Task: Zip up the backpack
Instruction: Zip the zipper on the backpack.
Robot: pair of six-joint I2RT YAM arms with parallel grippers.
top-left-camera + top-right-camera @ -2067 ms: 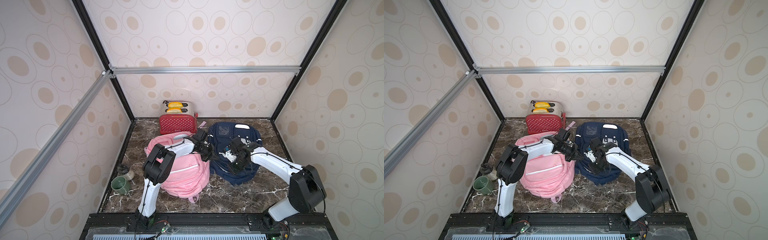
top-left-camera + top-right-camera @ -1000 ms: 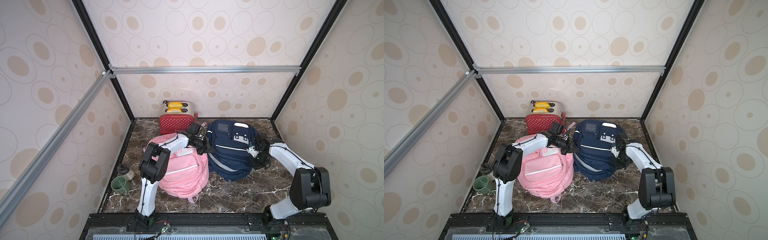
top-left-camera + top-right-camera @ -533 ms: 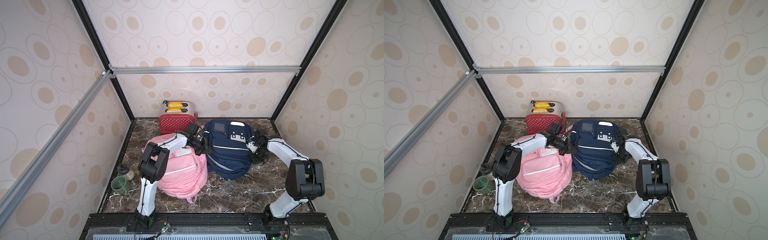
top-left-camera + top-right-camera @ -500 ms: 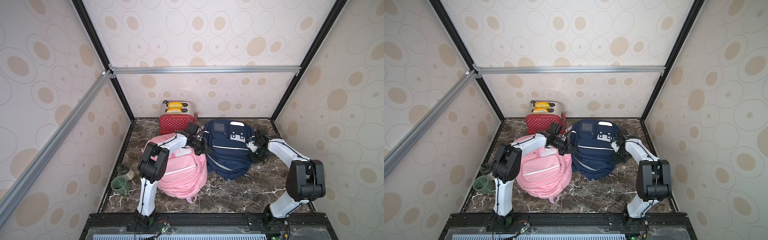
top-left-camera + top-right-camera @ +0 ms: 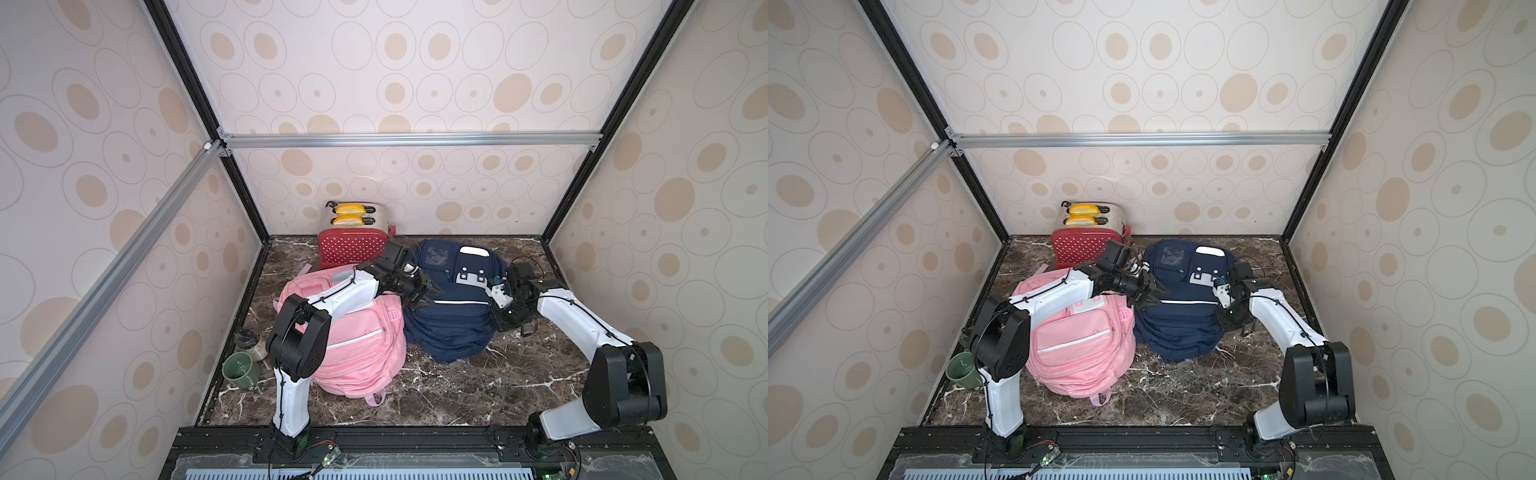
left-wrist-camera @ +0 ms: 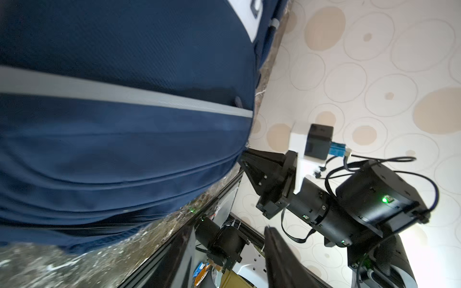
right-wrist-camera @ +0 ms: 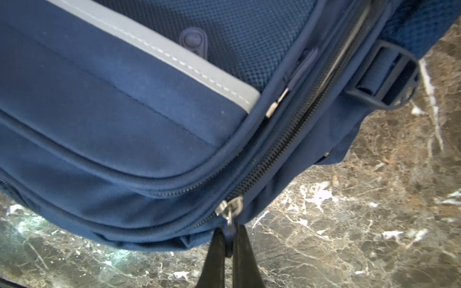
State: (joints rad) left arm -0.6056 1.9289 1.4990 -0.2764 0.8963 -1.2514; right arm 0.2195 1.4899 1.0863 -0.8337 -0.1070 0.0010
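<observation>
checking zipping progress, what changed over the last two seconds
The right gripper, shut on the zipper pull, swung from the navy backpack's front round to its right side, dragging the pull along. The left gripper, clamped on the backpack's opposite edge before, has just opened and let go. The pink backpack shifted a little to the left; the toaster and mug stayed put.

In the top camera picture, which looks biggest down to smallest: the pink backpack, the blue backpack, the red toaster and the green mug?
1. The pink backpack and the blue backpack: too alike to rank, and the left arm covers part of the pink one.
2. The red toaster.
3. The green mug, smallest.
</observation>
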